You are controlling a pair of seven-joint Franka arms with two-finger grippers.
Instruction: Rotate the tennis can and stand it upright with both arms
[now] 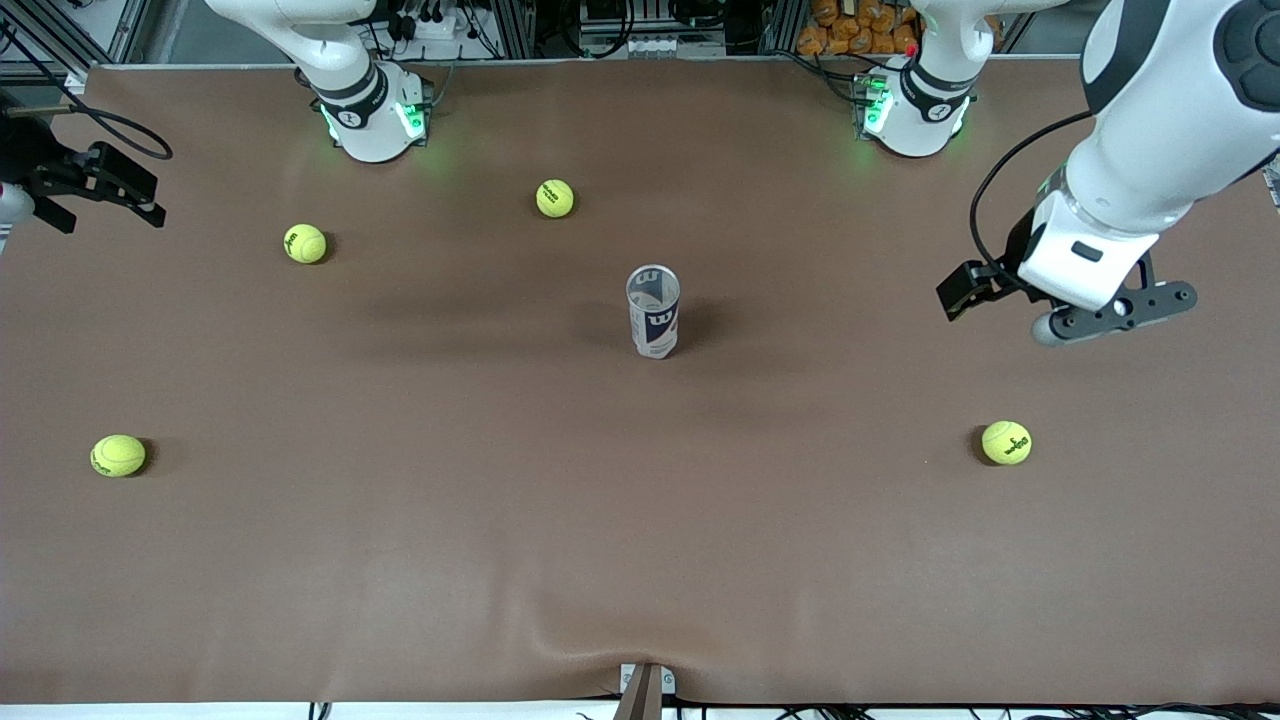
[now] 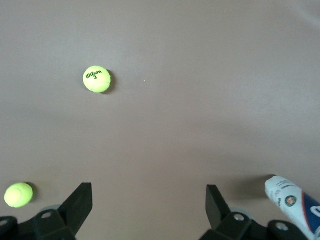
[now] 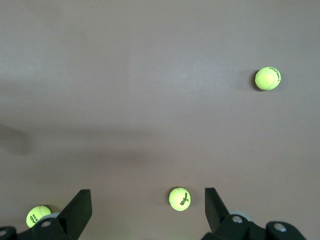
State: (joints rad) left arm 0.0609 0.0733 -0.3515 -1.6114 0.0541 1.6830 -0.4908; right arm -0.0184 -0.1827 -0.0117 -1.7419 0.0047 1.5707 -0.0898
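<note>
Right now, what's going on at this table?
Nothing is being handled. The can stands upright mid-table, five balls scattered around it. The left gripper hangs open over the table's left-arm end; the right gripper hangs open over the right-arm end. Neither touches anything.

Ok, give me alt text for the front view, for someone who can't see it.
A clear tennis can stands upright mid-table on a brown table, with four tennis balls scattered around it. The left gripper hangs open over the left arm's end, and the right gripper hangs open over the right arm's end.
</note>
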